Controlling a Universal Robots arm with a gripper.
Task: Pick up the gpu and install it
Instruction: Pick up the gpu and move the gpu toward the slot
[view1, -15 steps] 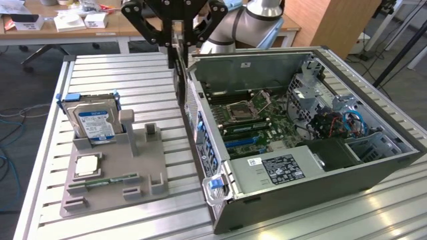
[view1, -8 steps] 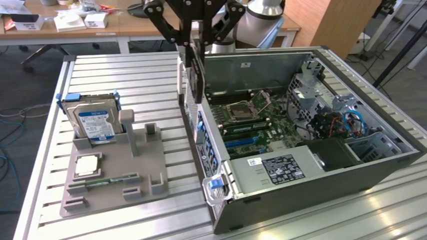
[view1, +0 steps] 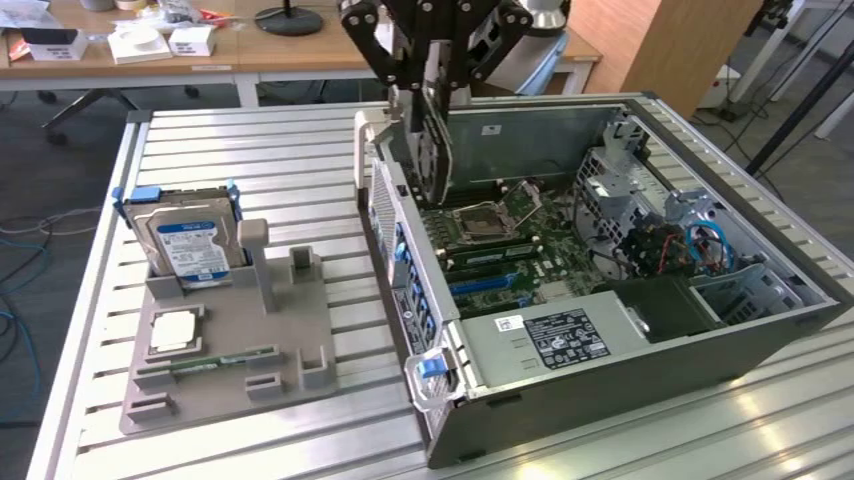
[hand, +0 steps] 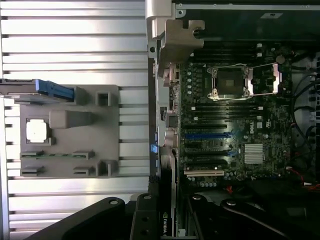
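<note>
A black pincer (view1: 430, 92) hangs from above, its fingers closed partway onto the top edge of the gpu (view1: 435, 160) and gripping it. The card hangs upright and edge-on, its lower part still above an open computer case (view1: 747, 335), close to the case wall on the exterior view's left. Its bottom edge does not touch the motherboard (view1: 534, 255). Just beside the card lies an uncovered processor socket (view1: 470, 222), and nearer the camera a power supply (view1: 554, 335) with a white label. Well apart, towards the exterior view's left, a grey holder (view1: 314, 330) sits on the slatted metal desk (view1: 240, 150), carrying an upright hard drive (view1: 190, 250), a square chip (view1: 174, 330) and a thin memory stick (view1: 200, 366).
</note>
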